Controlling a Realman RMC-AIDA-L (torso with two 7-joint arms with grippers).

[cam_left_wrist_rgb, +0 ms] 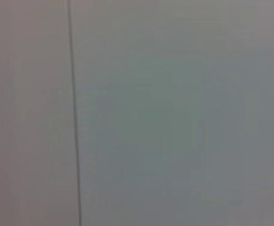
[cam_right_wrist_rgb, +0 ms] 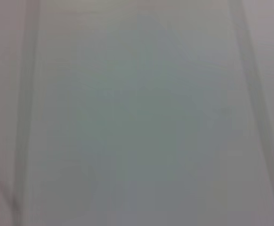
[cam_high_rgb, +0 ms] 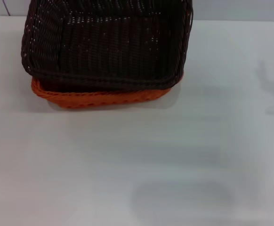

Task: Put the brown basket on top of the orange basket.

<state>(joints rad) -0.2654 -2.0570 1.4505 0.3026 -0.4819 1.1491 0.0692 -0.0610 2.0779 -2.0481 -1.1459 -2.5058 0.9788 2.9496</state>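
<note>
Baskets sit nested at the upper left of the head frame: the brown basket (cam_high_rgb: 106, 44) rests inside the orange basket (cam_high_rgb: 99, 98), whose rim peeks out below. Neither claw is in view, so its state is unknown. The brown basket seems skewed; a nudge could tip it onto the white surface (cam_high_rgb: 174, 160).

lighting is even and diffuse in the head view; a bright white table (cam_high_rgb: 137, 165) is seen with no hard glare. soft shadows are cast on the table at lower centre and at the right edge. small specular glints are caught on the weave of the brown basket (cam_high_rgb: 108, 42), whose interior is rendered very dark. the orange basket (cam_high_rgb: 99, 98) rim is well saturated. both wrist views are fully defocused: flat grey-green fields, faint blurred lines only.
</note>
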